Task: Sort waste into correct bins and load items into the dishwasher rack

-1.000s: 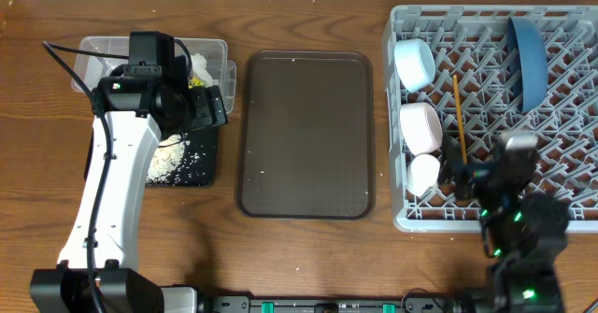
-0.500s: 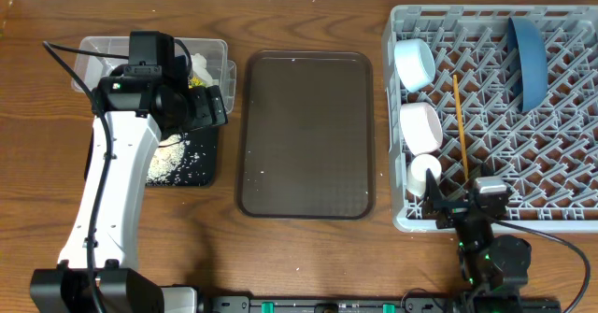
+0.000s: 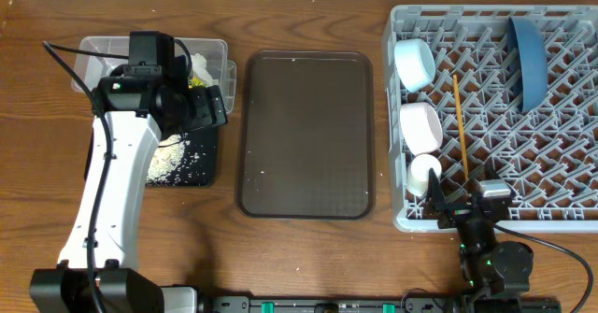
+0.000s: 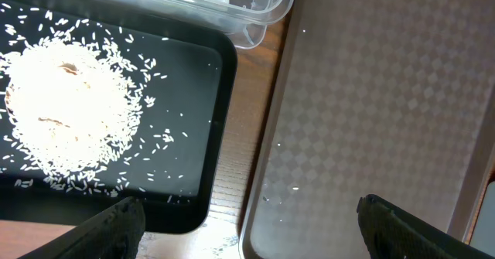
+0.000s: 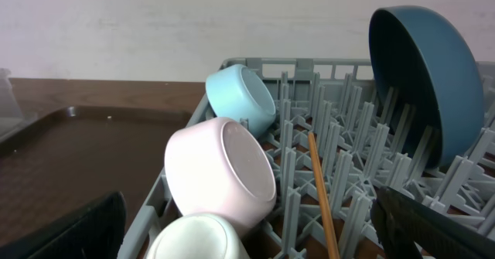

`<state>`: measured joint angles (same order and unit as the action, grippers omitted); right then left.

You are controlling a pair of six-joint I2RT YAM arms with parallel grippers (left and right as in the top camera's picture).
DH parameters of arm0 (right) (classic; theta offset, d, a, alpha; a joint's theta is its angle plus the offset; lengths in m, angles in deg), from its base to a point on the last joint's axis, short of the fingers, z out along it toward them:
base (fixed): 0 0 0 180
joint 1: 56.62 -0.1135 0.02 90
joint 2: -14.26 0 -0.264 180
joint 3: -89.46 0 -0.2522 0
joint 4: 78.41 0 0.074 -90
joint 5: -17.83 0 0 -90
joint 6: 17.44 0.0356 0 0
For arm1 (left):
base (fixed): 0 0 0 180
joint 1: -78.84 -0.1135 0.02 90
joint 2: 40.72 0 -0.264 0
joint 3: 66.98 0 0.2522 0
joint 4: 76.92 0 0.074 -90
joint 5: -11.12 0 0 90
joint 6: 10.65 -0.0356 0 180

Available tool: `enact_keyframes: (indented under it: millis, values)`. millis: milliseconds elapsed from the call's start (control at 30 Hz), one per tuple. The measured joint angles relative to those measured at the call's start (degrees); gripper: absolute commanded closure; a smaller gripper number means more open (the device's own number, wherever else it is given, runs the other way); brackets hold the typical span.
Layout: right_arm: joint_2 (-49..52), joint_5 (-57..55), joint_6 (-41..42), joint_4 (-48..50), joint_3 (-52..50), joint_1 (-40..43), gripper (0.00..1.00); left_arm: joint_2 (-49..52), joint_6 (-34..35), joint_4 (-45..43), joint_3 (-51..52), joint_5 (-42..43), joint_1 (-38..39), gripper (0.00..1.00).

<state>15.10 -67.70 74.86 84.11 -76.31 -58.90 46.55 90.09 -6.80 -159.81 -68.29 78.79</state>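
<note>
- Left gripper (image 4: 255, 240) spread wide and empty, above the edge of the black tray (image 4: 197, 135) that holds rice (image 4: 66, 120)
- Right gripper (image 5: 247, 240) spread wide and empty, at the rack (image 3: 561, 163) front
- Bowls, cup (image 3: 423, 173) and chopstick (image 3: 460, 126) sit in the rack

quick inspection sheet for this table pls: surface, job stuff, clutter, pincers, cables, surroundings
surface: wooden table, bare wood showing between the trays.
job's things: rack holds light blue bowl, white bowl, cup, blue bowl on edge, and chopstick; black tray holds rice; clear tub holds tissue and wrapper.
clutter: brown tray in the middle, only specks on it.
pincers: left pincer open over the black tray's right edge; right pincer open at the rack's near edge, holding nothing.
cables: black cable loops beside the left arm.
surroundings: pale wall behind the table.
</note>
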Motion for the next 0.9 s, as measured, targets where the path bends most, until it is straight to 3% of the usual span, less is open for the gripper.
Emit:
enact_keyframes:
  millis: [733,900]
  values:
    - [0.0,-0.17,0.0,-0.02,0.0,0.0,0.01,-2.03,-0.09,-0.42,0.04,-2.47,0.0,0.09]
    - [0.0,-0.17,0.0,-0.02,0.0,0.0,0.01,-11.45,-3.26,-13.77,5.44,-2.93,0.28,0.1]
